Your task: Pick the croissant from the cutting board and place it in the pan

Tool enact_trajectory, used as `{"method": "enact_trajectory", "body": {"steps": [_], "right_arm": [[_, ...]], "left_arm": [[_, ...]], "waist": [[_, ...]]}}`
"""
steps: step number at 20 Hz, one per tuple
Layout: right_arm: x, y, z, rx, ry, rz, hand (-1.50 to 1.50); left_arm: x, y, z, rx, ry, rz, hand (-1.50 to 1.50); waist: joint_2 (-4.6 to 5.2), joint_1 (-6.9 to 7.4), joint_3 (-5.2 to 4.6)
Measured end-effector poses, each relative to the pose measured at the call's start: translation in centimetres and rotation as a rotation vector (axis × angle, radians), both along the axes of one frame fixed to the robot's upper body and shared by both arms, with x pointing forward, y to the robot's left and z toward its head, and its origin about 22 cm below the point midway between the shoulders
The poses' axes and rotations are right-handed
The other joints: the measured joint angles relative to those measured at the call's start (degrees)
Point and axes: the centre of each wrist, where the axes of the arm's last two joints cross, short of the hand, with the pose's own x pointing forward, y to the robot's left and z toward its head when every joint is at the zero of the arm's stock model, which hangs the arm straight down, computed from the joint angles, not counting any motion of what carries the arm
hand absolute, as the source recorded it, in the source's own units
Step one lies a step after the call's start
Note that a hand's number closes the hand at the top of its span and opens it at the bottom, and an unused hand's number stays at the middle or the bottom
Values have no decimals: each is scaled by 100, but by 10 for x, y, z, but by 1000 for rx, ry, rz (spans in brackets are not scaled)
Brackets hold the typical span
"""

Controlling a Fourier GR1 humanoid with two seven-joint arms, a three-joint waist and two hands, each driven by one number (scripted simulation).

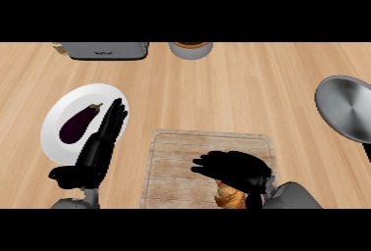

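Croissant [230, 197] pickup is getting under way at the counter, with the pastry lying on the cutting board [181, 157] at its near edge, directly beneath the right hand [235, 169]. That hand is hovering over the board with its fingers stretched out nearly straight to the left, past the pastry; whether they are already clasping it or only held above it cannot be told, since the hand is hiding most of the croissant and only the golden end nearest the wrist is showing. The croissant appears to be sitting on the wood, so the lift looks not yet done. The pan [348, 110] is waiting well off to the right of the working hand and farther from the robot, with nothing showing in the part in view. Off to the left of the board, the left hand [105, 137] is resting with fingers straight and together, lying partly over the rim of a white plate [62, 115] carrying an eggplant [78, 123]. By this reading, the carry across to the pan and the release are both remaining, and perhaps the grasp as well.
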Motion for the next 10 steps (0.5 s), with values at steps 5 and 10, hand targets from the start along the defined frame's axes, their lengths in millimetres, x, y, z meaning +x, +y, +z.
{"method": "enact_trajectory", "body": {"steps": [5, 10], "right_arm": [[5, 6, -6, -52, -61, 82, 150], [10, 9, -12, -28, -128, 136, 150]], "left_arm": [[1, -1, -10, -2, 0, 1, 0], [4, -4, -4, 0, -3, -11, 0]], "waist": [[-38, 2, -22], [-74, 6, -25]]}}
